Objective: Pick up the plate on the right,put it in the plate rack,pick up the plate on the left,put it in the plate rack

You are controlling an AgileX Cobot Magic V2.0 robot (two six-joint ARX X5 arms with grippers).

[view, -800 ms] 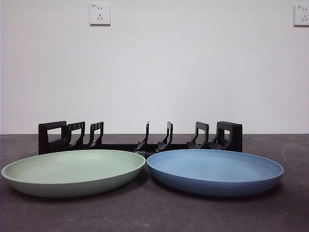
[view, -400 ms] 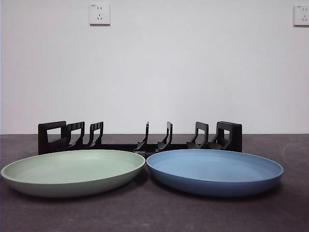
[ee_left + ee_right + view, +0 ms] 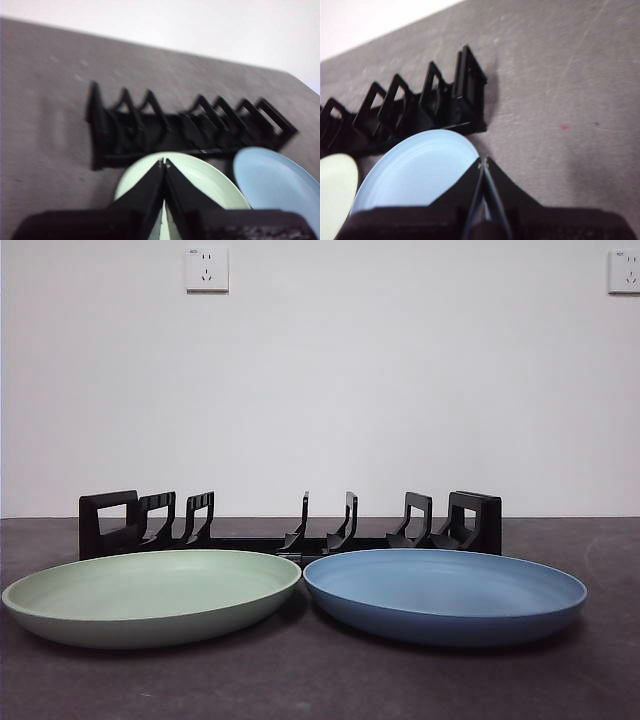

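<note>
Front view first: green plate (image 3: pixel 152 596) on the left, blue plate (image 3: pixel 446 594) on the right, both flat on the table (image 3: pixel 320 685), rims touching or nearly so at the middle. Rack (image 3: pixel 290 525) sits just behind them, running across, empty, dividers upright. You won't see either arm here. Two wall sockets (image 3: pixel 206 269) up high, one toward each top corner.

Left wrist view: left gripper (image 3: pixel 164 162) has its jaws pressed together, tips meeting, nothing between them. You're short of the green plate (image 3: pixel 200 182), pointing toward it, tips lined up with its far rim. Rack (image 3: pixel 185 130) lies just past that rim, near the plate; whether they touch, you can't tell, the shot is blurred. Blue plate (image 3: pixel 272 180) shows off to one side, beside the green one.

Right wrist view: right gripper (image 3: pixel 483 162) is also closed to a point, holding nothing. Tips only line up in this view with the blue plate's rim nearest the bare table (image 3: pixel 570 90), still well off it. Rack (image 3: pixel 407 112) end block is just beyond the plate. A slice of green plate (image 3: pixel 335 192) shows at the frame edge.
</note>
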